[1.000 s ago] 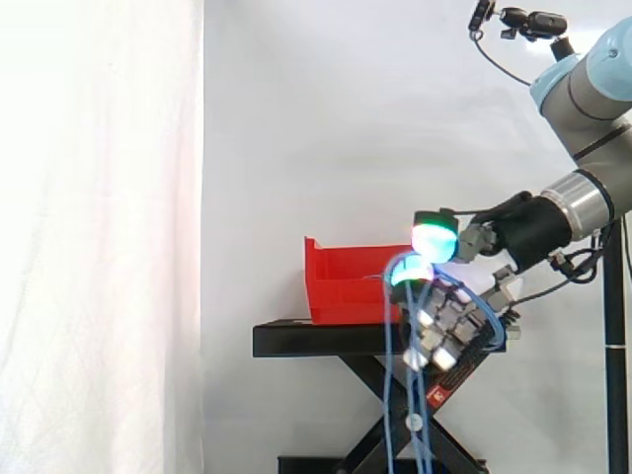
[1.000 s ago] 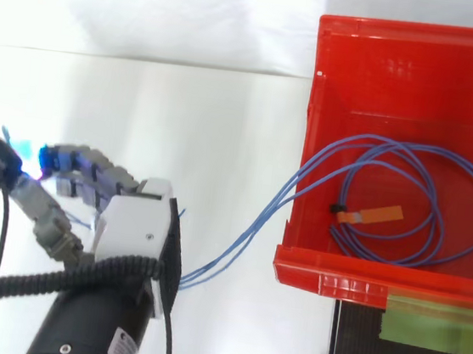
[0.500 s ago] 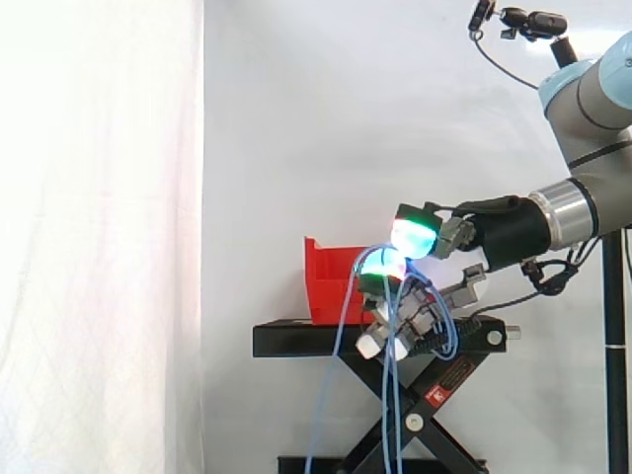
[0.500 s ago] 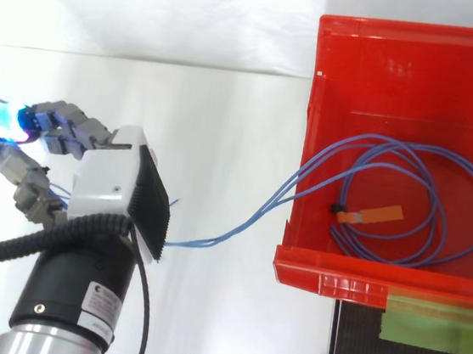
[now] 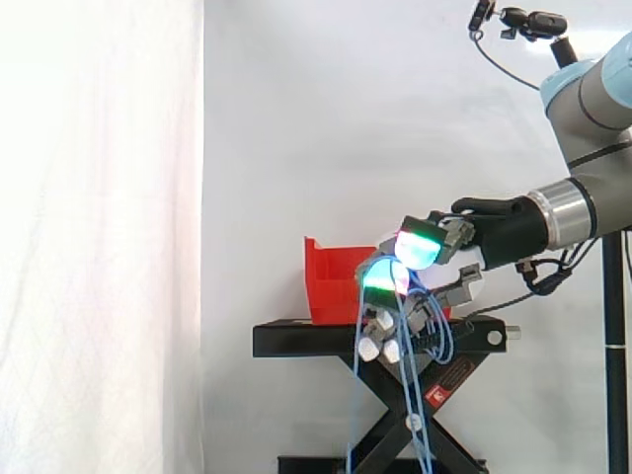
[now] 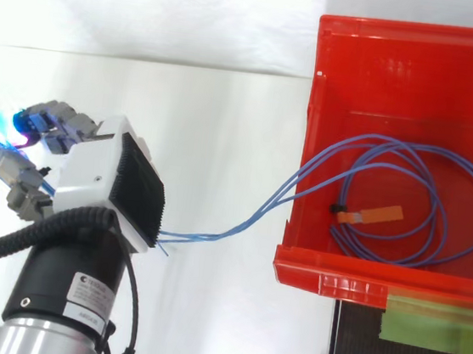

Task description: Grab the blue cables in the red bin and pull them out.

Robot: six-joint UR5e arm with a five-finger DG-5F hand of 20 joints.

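We see the hand (image 5: 456,279) just right of the red bin (image 5: 331,281) in the side view, at about the height of the bin's rim, with the arm coming in from the right. Its fingers are curled downward and closed round the blue cables (image 5: 355,415), and its fingertips (image 5: 380,279) glow green. Several strands loop through the curled fingers and hang down in front of the black stand (image 5: 306,339), reaching to the bottom edge of the view. From above, the hand (image 6: 104,175) lies well to the left of the bin (image 6: 313,109), and a small bundle of strands runs from under it rightward, climbs over the bin's left wall and joins the coil of cables (image 6: 398,144) lying on the bin floor. Most of that coil rests inside the bin, toward its near side, around an orange tag (image 6: 377,214). Exactly how many strands the fingers hold is hard to say, as they overlap. A strip of green tape (image 6: 433,323) sits on the stand just below the bin's near wall. A white curtain (image 5: 99,237) hangs on the left.
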